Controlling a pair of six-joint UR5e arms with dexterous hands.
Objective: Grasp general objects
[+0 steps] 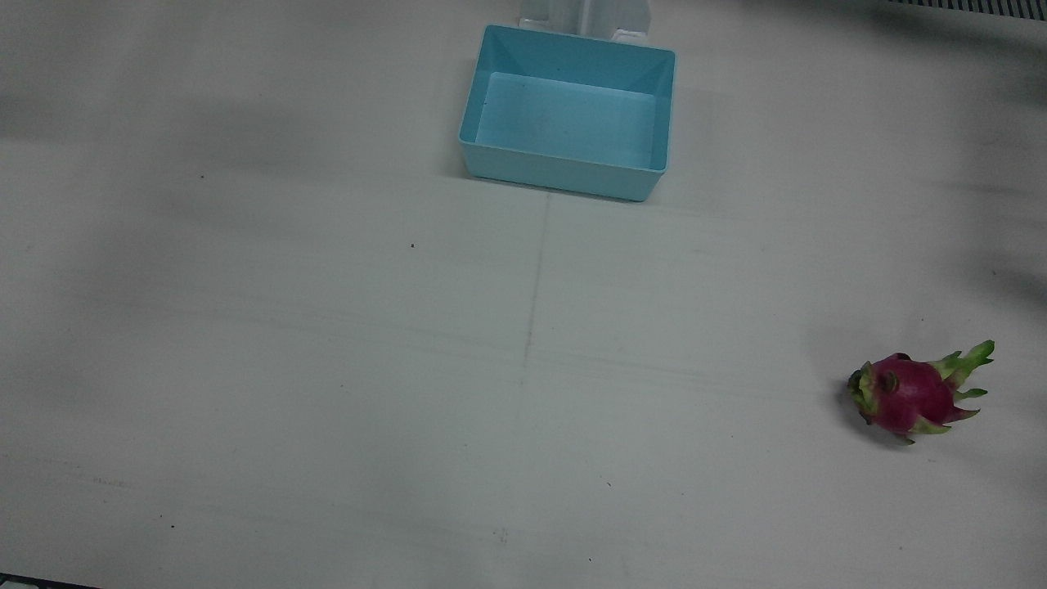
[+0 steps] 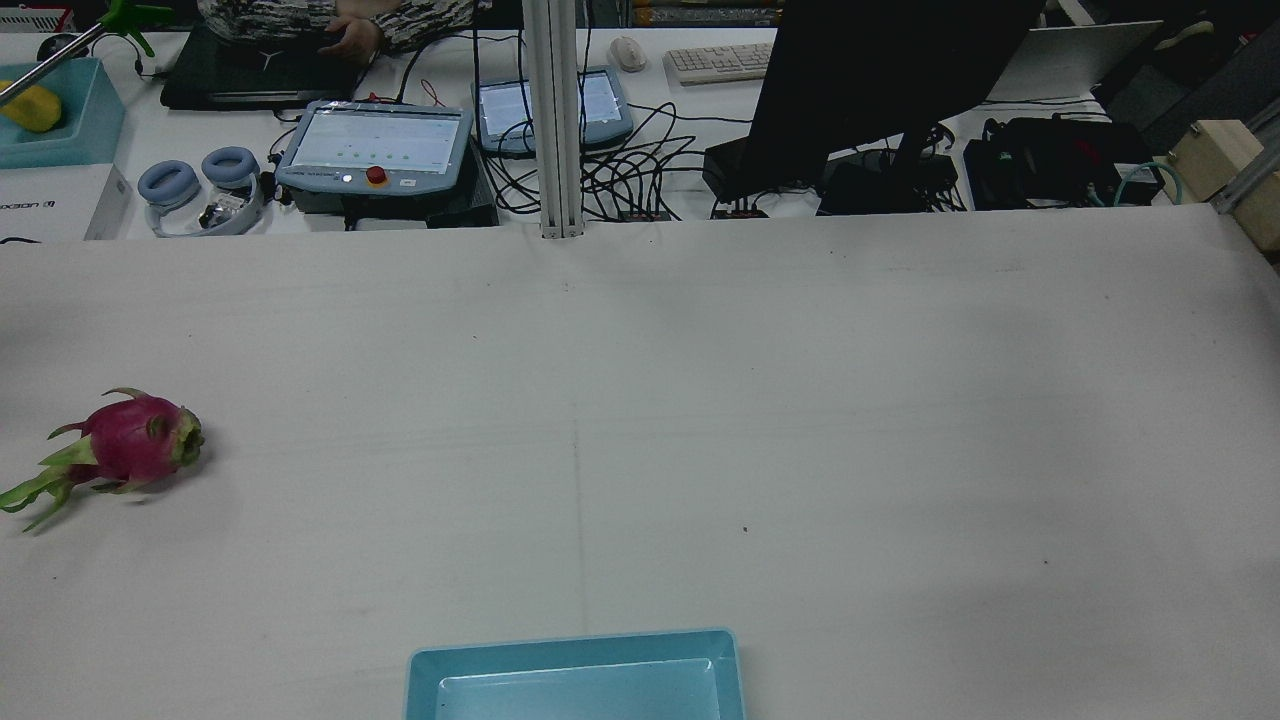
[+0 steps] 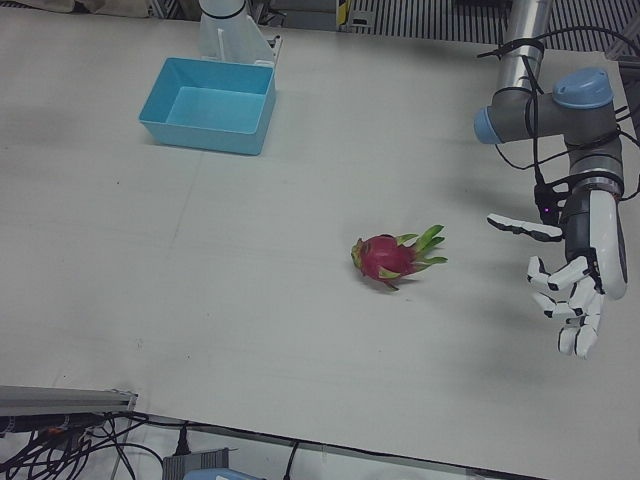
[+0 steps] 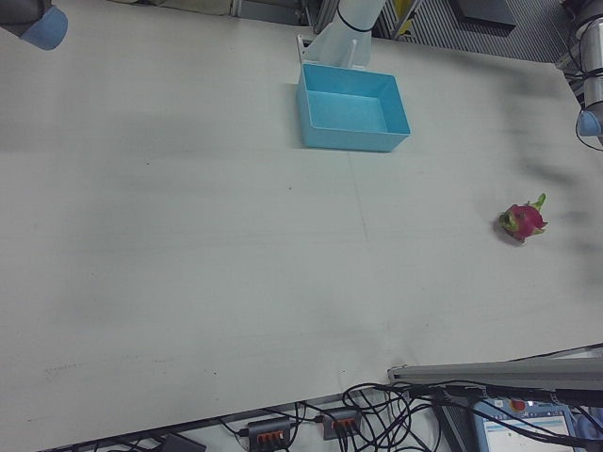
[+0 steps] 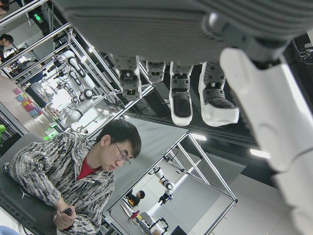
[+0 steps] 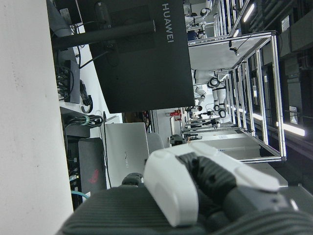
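table (image 1: 327,343): white, bare in the middle
dragon fruit (image 3: 390,257): laid near the left hand (image 3: 568,300)
left hand: fingers spread, empty
right hand (image 6: 195,181): empty, whether open or closed cannot be told

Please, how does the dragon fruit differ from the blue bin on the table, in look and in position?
The dragon fruit is magenta, rounded, with green leafy scales; the blue bin is a plain light blue, rectangular and open-topped. The dragon fruit lies on its side on the robot's left half, near the open left hand; the blue bin stands upright at the middle, close to the pedestal. Both rest on the white table, untouched.
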